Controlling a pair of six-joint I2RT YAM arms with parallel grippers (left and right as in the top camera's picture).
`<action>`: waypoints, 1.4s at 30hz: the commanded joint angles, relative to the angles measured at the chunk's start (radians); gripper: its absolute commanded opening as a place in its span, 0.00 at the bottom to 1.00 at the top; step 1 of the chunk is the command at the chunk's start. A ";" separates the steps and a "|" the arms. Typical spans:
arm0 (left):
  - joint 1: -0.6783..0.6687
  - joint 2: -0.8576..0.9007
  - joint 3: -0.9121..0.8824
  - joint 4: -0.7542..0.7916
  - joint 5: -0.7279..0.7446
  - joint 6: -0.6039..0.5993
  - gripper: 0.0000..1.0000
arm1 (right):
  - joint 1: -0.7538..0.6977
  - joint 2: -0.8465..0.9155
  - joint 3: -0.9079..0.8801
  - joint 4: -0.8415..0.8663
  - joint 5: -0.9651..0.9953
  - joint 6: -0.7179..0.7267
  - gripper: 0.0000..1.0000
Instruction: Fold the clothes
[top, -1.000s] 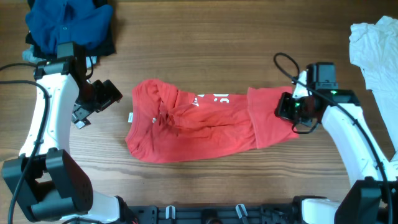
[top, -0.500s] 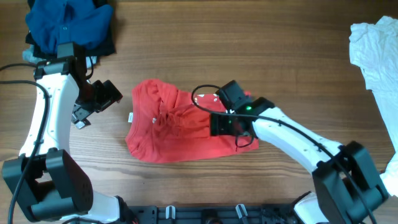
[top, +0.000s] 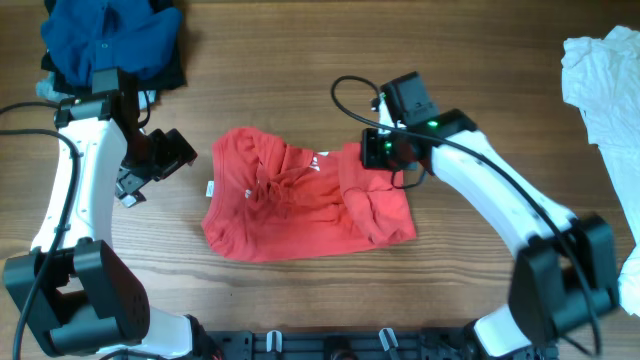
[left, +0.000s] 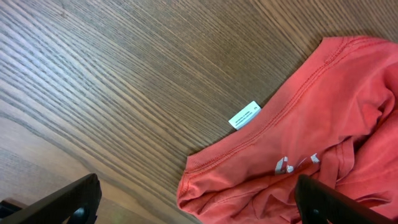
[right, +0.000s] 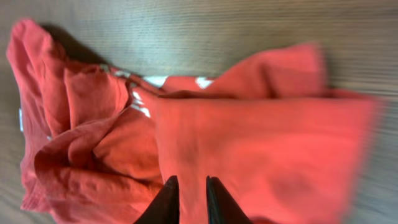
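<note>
The red T-shirt lies bunched in the middle of the wooden table, white lettering partly showing, its right part doubled over to the left. My right gripper is at the shirt's far right edge. In the right wrist view its fingers are nearly shut with red cloth pinched between them. My left gripper hovers to the left of the shirt, open and empty. In the left wrist view its fingers straddle the shirt's near corner, above it, with a small white tag at the hem.
A pile of blue clothes lies at the back left, close behind my left arm. A white garment lies at the right edge. Bare wood surrounds the shirt.
My right gripper carried the shirt's right end leftward over the shirt, then moved back and right to the far edge. The shirt is now about three quarters as wide. The left arm has not moved.
</note>
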 joint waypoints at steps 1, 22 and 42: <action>0.009 -0.005 -0.006 -0.008 -0.002 0.005 1.00 | 0.001 0.147 0.002 0.073 -0.191 -0.004 0.11; 0.009 -0.005 -0.006 -0.008 -0.002 0.005 1.00 | -0.008 -0.175 -0.412 0.039 -0.462 -0.121 0.15; 0.009 0.001 -0.137 0.147 0.441 0.397 1.00 | -0.008 -0.608 -0.123 -0.237 -0.122 -0.004 0.99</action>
